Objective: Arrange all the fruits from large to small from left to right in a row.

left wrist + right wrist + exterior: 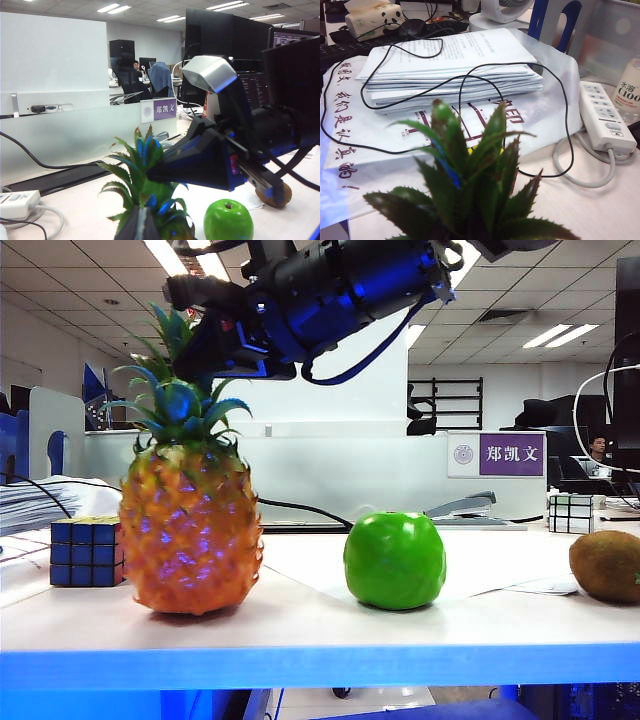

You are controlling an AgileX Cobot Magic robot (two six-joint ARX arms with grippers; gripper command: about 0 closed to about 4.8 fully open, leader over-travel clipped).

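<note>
On the table the fruits stand in a row. The tall orange pineapple (190,530) is at the left, the green apple (395,560) in the middle, and the brown kiwi (607,565) at the right edge. My right gripper (205,355) reaches across from the upper right and sits at the top of the pineapple's crown, shut among the leaves. The crown (470,185) fills the right wrist view and hides the fingers. In the left wrist view the right gripper (155,174) meets the crown (142,165), with the apple (227,220) and kiwi (285,192) beyond. My left gripper (139,227) is shut, apart from everything.
A Rubik's cube (88,552) sits just left of the pineapple. A second cube (572,512) and a stapler (465,508) are at the back right. A paper stack (455,65), black cables, a power strip (605,117) and a bottle (630,95) lie behind the pineapple.
</note>
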